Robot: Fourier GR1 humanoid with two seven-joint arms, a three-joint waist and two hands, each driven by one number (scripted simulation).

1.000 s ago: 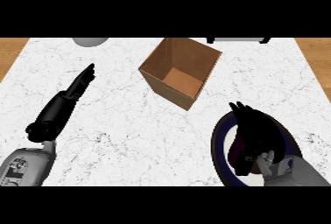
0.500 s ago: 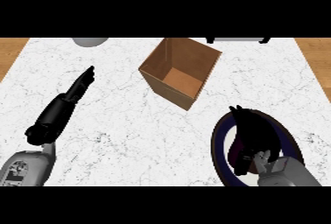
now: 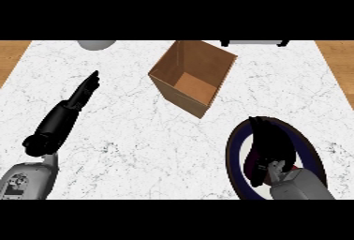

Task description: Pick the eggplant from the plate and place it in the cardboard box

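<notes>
1. Brown corrugated cardboard box: open-topped, standing on the white marbled surface; it serves as the landmark and the receiving container.
2. Round dark-blue-rimmed plate: near the box, below and to the right of it as the head camera shows it.
3. Dark purple eggplant: lies on the plate, largely hidden. Only a dark mass shows under the fingers, so its exact outline cannot be told.
4. Right robot hand: lowered over the plate, black fingers curled down round the eggplant. Judgement: this is the grasp step; the lift is not yet done.
5. Left robot hand: well left of the box, fingers straight, holding nothing, resting clear of the transfer path.
6. Next move, as a judgement: raise the eggplant above the box wall nearest the plate before release.
</notes>
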